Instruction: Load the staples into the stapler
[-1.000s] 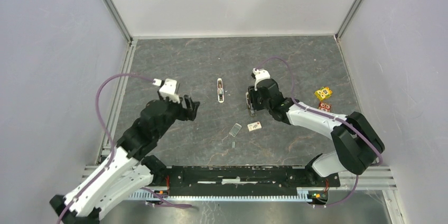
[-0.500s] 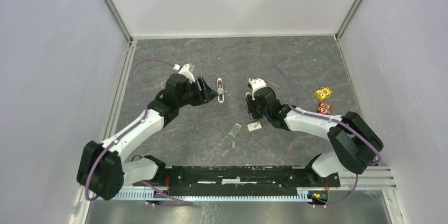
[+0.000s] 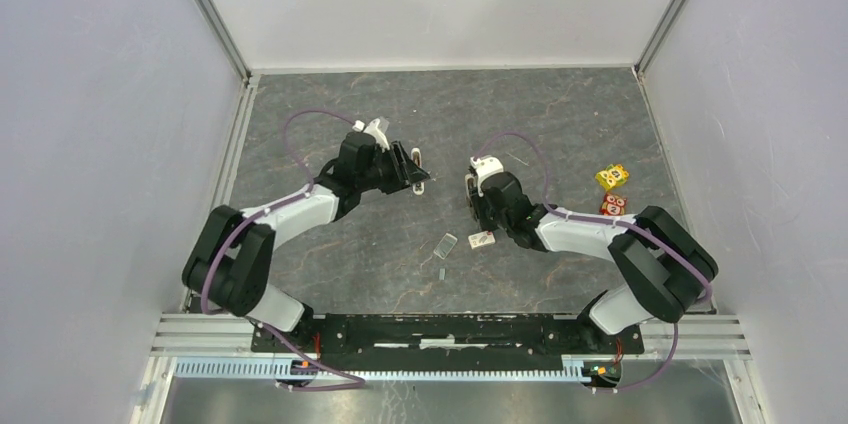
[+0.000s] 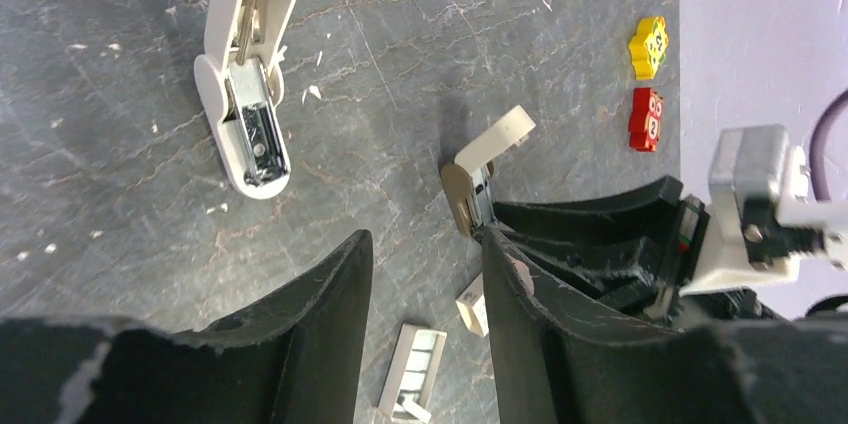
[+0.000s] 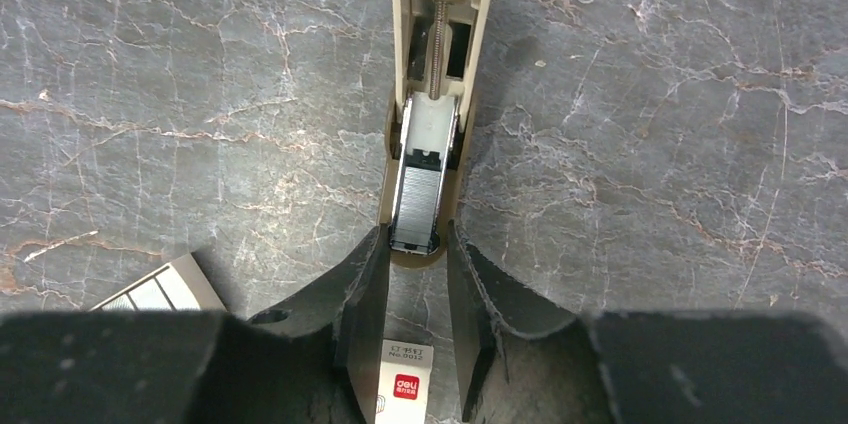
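A tan stapler (image 5: 430, 94) lies open, a strip of staples (image 5: 418, 199) in its tray. My right gripper (image 5: 415, 234) is shut on its near end, one fingertip against each side. The whitish staple box (image 5: 405, 384) with the red mark lies on the floor under that gripper. In the top view the tan stapler (image 3: 470, 192) sits at the right gripper (image 3: 472, 200). A second, white stapler (image 4: 245, 74) lies open ahead of my left gripper (image 4: 425, 239), which is open and holds nothing. In the top view the left gripper (image 3: 418, 178) hovers at the white stapler (image 3: 416, 166).
The clear lid (image 3: 445, 245) rests left of the box (image 3: 482, 239). A yellow cube (image 3: 612, 177) and a red cube (image 3: 614, 204) sit near the right wall. White specks are scattered around the white stapler. Walls close off the left, back and right sides.
My left arm has swung right and forward to the white stapler, its jaws narrowing. My right gripper has shifted slightly toward the near side and closed in on the tan stapler's end.
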